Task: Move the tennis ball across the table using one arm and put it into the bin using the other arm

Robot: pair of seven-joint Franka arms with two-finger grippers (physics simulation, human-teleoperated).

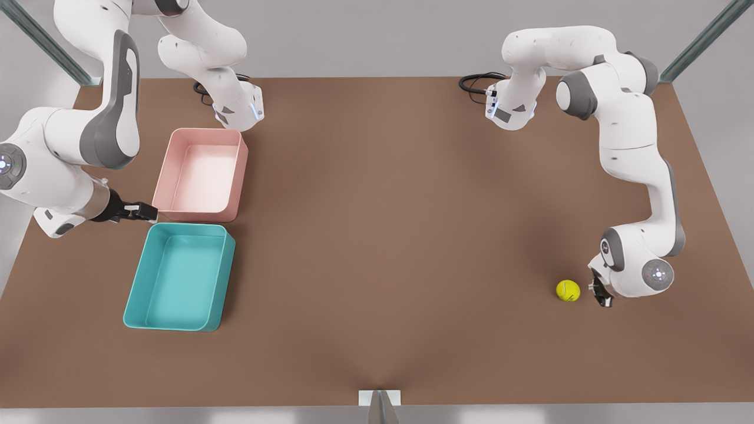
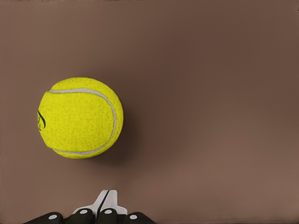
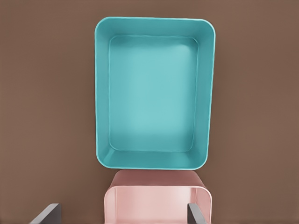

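tennis ball far from bin

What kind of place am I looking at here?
Likely a simulated robot test bench: a bare matte brown table, two white arms, a teal plastic bin, a pink tray and a yellow-green tennis ball.

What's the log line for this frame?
ball: on table, free | left gripper: beside ball, shut | right gripper: open, above the trays | teal bin: empty | pink tray: empty

The front view looks down over the table; both wrist views face straight down on it.
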